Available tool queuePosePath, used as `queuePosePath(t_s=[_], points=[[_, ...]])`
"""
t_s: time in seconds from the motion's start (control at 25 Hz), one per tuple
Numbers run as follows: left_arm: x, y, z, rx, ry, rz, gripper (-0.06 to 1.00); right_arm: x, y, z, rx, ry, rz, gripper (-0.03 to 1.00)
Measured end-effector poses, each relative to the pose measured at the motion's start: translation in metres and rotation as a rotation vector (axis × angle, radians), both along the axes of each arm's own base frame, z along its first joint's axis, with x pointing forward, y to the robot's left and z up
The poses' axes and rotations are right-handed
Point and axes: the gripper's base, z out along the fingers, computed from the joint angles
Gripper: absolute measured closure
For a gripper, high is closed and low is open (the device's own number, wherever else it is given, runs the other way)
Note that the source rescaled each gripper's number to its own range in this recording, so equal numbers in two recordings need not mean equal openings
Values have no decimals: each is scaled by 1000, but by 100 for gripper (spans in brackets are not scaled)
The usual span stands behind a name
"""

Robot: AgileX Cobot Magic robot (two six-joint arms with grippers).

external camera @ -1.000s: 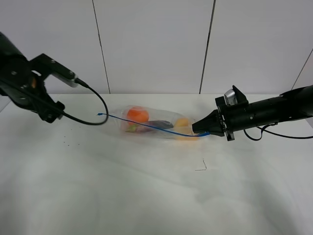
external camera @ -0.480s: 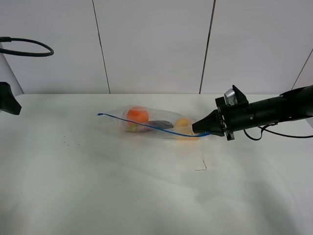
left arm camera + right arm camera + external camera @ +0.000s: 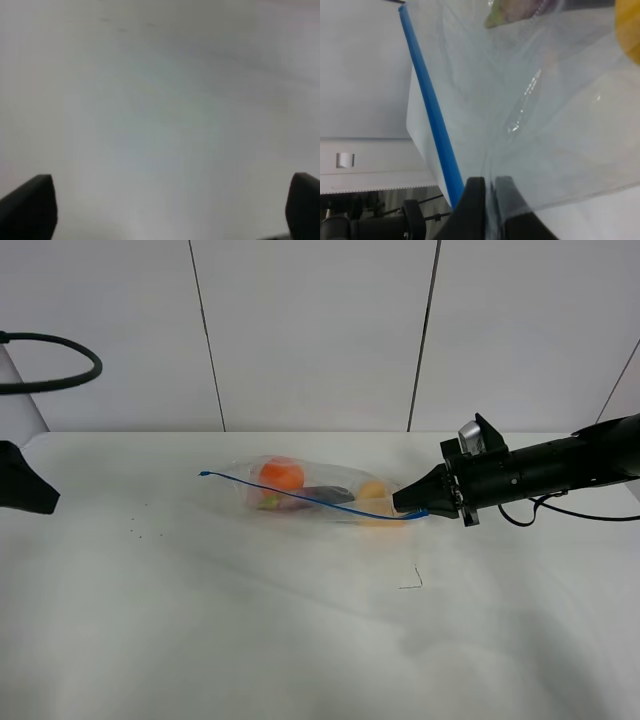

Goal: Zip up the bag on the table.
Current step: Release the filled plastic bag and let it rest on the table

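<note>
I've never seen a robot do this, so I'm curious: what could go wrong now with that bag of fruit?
The right gripper pinches only one corner of the bag; the slick plastic might slip out. The left gripper stands open, far off, so the far end of the zipper strip lies free: any pull could drag the bag across the table.
</note>
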Motion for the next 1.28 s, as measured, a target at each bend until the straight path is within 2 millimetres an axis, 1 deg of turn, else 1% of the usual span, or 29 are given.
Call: queuePosePath(t_s=[0.12,0.28,0.48,0.56,0.76,0.92,1.12,1.28], points=[[-18,-10,1,-62,-43,-37,-5,0,0,0,0,0,0,97],[-44,-24,7,-60,-120,-115,-5,0,0,0,0,0,0,97],[-76,-27,18,-8,-219,-132,-5,0,0,0,1,0,1,97],[-89,-27,19,7,-257,-122,-5,0,0,0,1,0,1,97],[-115,-30,5,-1,-275,-98,-5,0,0,0,1,0,1,97],[-137,-31,-4,24,-332,-81,-5,0,0,0,1,-1,1,97],[-163,-26,-9,68,-404,20,-5,0,0,0,0,-1,2,97],[-178,-21,-18,114,-428,91,-5,0,0,0,-3,-1,5,97]])
